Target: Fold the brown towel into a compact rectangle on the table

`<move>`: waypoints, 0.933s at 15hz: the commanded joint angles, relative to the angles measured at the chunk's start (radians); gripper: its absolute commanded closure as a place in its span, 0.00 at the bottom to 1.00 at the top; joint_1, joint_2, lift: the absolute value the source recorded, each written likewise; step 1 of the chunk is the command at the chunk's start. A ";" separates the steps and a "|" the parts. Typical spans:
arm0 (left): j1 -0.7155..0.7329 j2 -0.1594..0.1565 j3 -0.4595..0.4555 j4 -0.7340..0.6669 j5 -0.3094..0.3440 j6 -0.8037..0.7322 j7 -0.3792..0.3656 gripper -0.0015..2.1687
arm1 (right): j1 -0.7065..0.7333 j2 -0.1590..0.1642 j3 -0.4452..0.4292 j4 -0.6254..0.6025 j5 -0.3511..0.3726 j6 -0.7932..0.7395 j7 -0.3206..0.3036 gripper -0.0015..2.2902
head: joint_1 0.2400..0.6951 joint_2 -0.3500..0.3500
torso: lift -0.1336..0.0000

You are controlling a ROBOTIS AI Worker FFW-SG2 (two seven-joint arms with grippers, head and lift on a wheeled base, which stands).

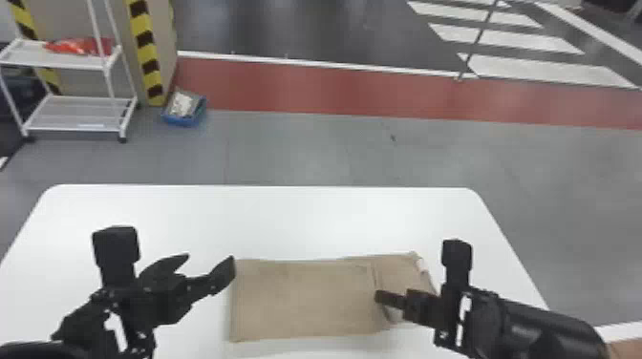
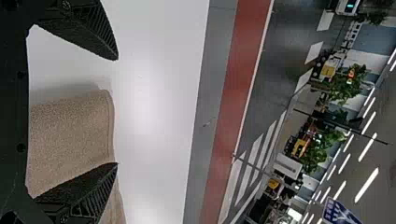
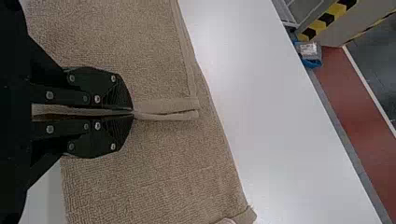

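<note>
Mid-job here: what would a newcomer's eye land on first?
Probably the brown towel, partly folded on the white table. Next comes the right pincer, shut on a hemmed edge of it, then the left pincer, open near the towel's left end.

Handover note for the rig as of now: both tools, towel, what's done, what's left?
Left tool: open, empty, by the left end of the brown towel.
Right tool: shut on the upper layer's edge, toward the right end.
Towel: on the white table.
Done: upper layer folded over the lower.
Left: right end sticks out past it; probably fold that in, release, square up.
</note>
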 commanded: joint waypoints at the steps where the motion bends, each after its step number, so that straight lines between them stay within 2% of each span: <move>1: -0.001 0.001 0.003 0.000 0.002 0.005 0.000 0.04 | 0.012 0.001 0.005 -0.037 -0.014 0.021 -0.001 0.60 | 1.00 0.22 | 1.00; 7: 0.000 0.003 0.042 0.000 0.021 0.005 0.002 0.04 | 0.061 0.005 0.015 -0.169 -0.093 0.027 0.011 0.60 | 1.00 0.26 | 1.00; 10: 0.009 0.003 0.065 0.000 0.031 0.005 0.000 0.04 | 0.071 0.008 0.029 -0.277 -0.121 0.027 0.011 0.60 | 1.00 0.30 | 1.00; 12: 0.020 0.003 0.071 -0.006 0.031 0.005 -0.002 0.04 | 0.049 -0.003 0.020 -0.310 -0.124 0.079 0.024 0.60 | 1.00 0.33 | 1.00; 14: 0.031 0.003 0.085 -0.011 0.031 0.005 -0.006 0.04 | 0.011 -0.022 -0.018 -0.312 -0.126 0.156 0.067 0.60 | 1.00 0.35 | 1.00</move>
